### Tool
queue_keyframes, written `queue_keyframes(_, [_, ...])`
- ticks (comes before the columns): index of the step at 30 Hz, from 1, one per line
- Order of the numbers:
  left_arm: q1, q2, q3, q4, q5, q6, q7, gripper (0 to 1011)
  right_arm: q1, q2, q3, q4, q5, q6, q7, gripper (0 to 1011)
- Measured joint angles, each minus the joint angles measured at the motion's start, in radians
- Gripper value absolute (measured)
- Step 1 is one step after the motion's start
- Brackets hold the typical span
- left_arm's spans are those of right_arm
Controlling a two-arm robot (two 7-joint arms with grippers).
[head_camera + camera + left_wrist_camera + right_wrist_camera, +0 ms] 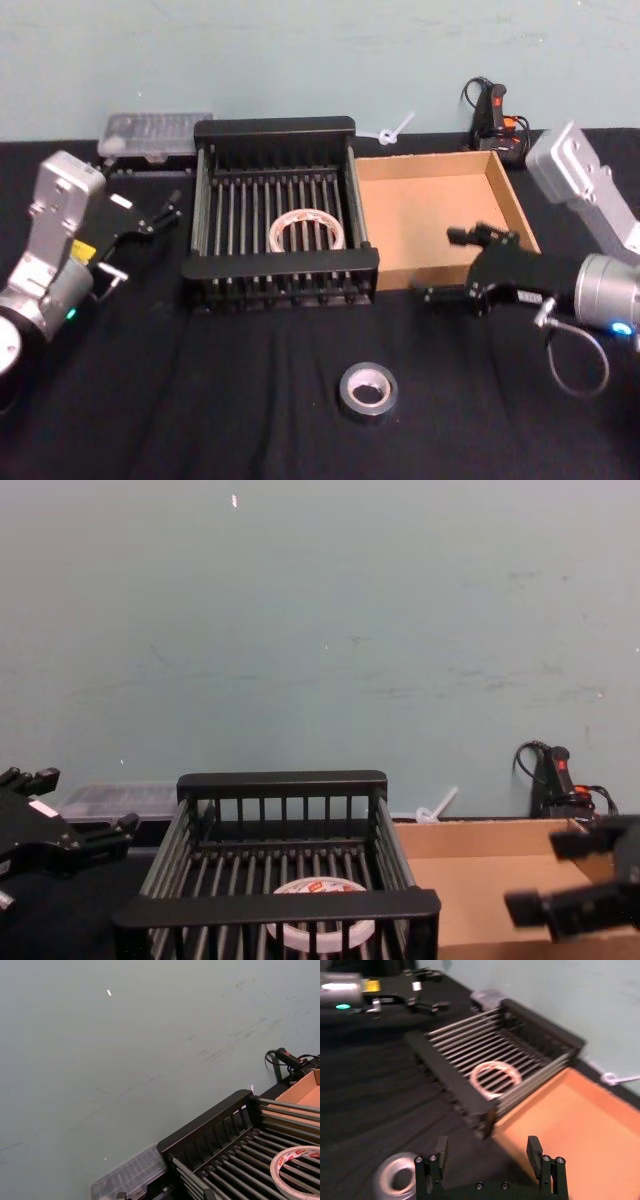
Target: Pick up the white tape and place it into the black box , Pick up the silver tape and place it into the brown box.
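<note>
A table draped in black cloth point(250, 400) holds two containers side by side near its far edge. The black box point(280, 265), a slatted crate, sits left of the brown box point(430, 215), their walls touching. The white tape point(306, 230) already lies flat on the crate's barred floor, so the first half of the job looks finished. The silver tape point(367, 391) lies flat on the cloth near the front edge of the table, well apart from both boxes, with its hole facing up.

The right gripper point(459, 265) hovers over the near left corner of the brown box, its fingers spread wide and holding nothing. It points toward the crate, with the silver roll below and to its left, probably staged to descend on that roll next. The left gripper point(150, 215) hangs above the cloth just left of the crate, fingers also apart and empty, apparently pulled clear. A clear plastic case point(155, 132) rests at the far edge behind it
</note>
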Motion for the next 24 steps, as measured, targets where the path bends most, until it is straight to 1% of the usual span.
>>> queue_keyframes(3, [0.000, 0.000, 0.000, 0.000, 0.000, 0.000, 0.000, 1001, -0.013, 0.011, -0.009, -0.015, 0.015, 0.009, 0.013, 1002])
queue_keyframes(6, [0.000, 0.000, 0.000, 0.000, 0.000, 0.000, 0.000, 1001, -0.020, 0.024, -0.033, -0.027, 0.031, 0.024, 0.032, 1000])
queue_keyframes(9, [0.000, 0.000, 0.000, 0.000, 0.000, 0.000, 0.000, 1001, -0.017, 0.027, -0.054, -0.026, 0.033, 0.033, 0.041, 1002])
queue_keyframes(12, [0.000, 0.000, 0.000, 0.000, 0.000, 0.000, 0.000, 1002, -0.005, 0.027, -0.081, -0.016, 0.033, 0.041, 0.050, 1002])
queue_keyframes(13, [0.000, 0.000, 0.000, 0.000, 0.000, 0.000, 0.000, 1001, 0.003, 0.027, -0.096, -0.008, 0.032, 0.045, 0.056, 1002])
queue_keyframes(15, [0.000, 0.000, 0.000, 0.000, 0.000, 0.000, 0.000, 1001, 0.011, 0.026, -0.110, -0.001, 0.030, 0.048, 0.062, 1002])
queue_keyframes(16, [0.000, 0.000, 0.000, 0.000, 0.000, 0.000, 0.000, 1002, 0.019, 0.025, -0.126, 0.007, 0.028, 0.051, 0.068, 1002])
queue_keyframes(18, [0.000, 0.000, 0.000, 0.000, 0.000, 0.000, 0.000, 1001, 0.031, 0.024, -0.145, 0.018, 0.025, 0.054, 0.076, 1002])
queue_keyframes(19, [0.000, 0.000, 0.000, 0.000, 0.000, 0.000, 0.000, 1001, 0.031, 0.024, -0.145, 0.018, 0.025, 0.054, 0.076, 1000])
queue_keyframes(20, [0.000, 0.000, 0.000, 0.000, 0.000, 0.000, 0.000, 1001, 0.037, 0.023, -0.156, 0.025, 0.024, 0.056, 0.080, 1002])
queue_keyframes(24, [0.000, 0.000, 0.000, 0.000, 0.000, 0.000, 0.000, 1001, 0.051, 0.021, -0.181, 0.040, 0.020, 0.060, 0.082, 1000])
